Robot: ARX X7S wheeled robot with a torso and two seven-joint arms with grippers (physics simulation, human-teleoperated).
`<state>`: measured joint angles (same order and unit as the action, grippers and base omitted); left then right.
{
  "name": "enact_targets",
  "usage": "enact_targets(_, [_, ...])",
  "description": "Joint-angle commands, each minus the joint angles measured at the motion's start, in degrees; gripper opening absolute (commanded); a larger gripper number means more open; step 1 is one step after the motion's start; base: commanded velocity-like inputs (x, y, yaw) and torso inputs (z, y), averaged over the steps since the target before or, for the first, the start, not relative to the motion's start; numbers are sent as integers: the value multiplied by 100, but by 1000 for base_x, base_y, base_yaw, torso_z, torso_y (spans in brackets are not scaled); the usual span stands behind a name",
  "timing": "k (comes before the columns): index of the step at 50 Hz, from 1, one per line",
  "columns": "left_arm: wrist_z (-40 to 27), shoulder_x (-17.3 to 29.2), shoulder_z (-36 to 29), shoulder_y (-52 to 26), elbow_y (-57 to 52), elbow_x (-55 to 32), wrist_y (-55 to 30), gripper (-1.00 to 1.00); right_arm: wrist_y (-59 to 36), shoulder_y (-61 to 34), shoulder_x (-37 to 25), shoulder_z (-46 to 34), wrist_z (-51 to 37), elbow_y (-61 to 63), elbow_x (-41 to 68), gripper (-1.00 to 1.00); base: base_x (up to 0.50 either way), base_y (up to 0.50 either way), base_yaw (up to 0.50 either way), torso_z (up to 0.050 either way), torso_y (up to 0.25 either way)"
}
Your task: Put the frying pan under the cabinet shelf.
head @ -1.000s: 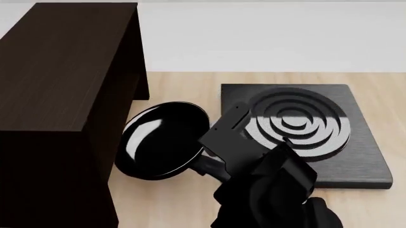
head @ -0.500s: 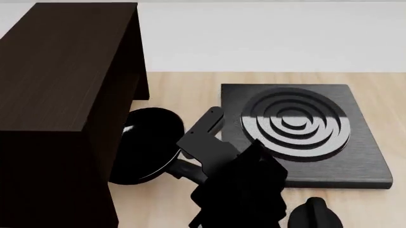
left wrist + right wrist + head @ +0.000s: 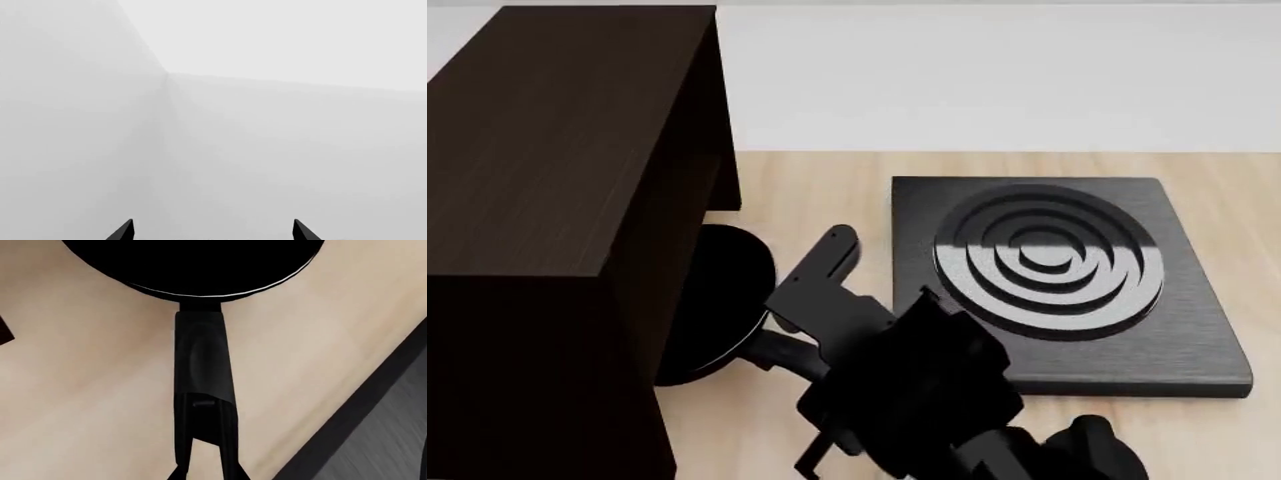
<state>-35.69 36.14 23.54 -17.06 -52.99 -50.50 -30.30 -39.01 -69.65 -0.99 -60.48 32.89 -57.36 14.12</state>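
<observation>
The frying pan is black and glossy and lies on the wooden table, its left half under the dark brown cabinet shelf. Its long handle points right toward my right gripper, which is shut on the handle's end. In the right wrist view the pan is ahead, the handle runs straight back, and the right gripper clamps it at the hole. My left gripper is open and empty, facing blank grey walls; it is out of the head view.
A square black plate with concentric rings lies on the table right of the pan; its edge shows in the right wrist view. My right arm fills the near middle. A grey wall runs behind the table.
My right gripper has moved left with the pan's handle, sliding the pan from beside the cabinet to partly under it. The ringed plate has not moved.
</observation>
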Motion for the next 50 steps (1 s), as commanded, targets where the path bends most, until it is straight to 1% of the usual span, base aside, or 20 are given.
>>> enact_targets(1, [39, 22, -46, 15, 115, 110, 34, 100, 819, -454, 98, -2032, -617, -484, 2835, -100, 0, 0, 3, 0, 0])
enact_targets(5, [68, 0, -60, 50, 156, 165, 68, 100, 958, -478, 98, -2370, -684, -493, 3239, -100, 0, 0, 1, 0, 2])
enact_targets(11, [76, 31, -16, 86, 197, 185, 79, 100, 1100, -416, 99, -2562, -699, -447, 3465, -100, 0, 0, 1, 0, 0])
enact_targets(27, [112, 33, 30, 200, 267, 253, 142, 100, 1201, -398, 99, -2674, -770, 41, 3702, -100, 0, 0, 1, 1, 1])
enact_targets(41, [44, 174, 418, 433, 146, 53, 100, 100, 1313, -423, 99, -2716, -797, 380, 3847, -100, 0, 0, 0, 0, 1])
enact_targets(48, [41, 188, 513, 513, 137, 31, 117, 100, 1344, -398, 99, -2719, -824, 410, 3859, -100, 0, 0, 0, 0, 1])
enact_targets(50, [41, 186, 505, 509, 149, 44, 124, 100, 1365, -409, 99, -2703, -951, 370, 3915, -100, 0, 0, 0, 5, 0])
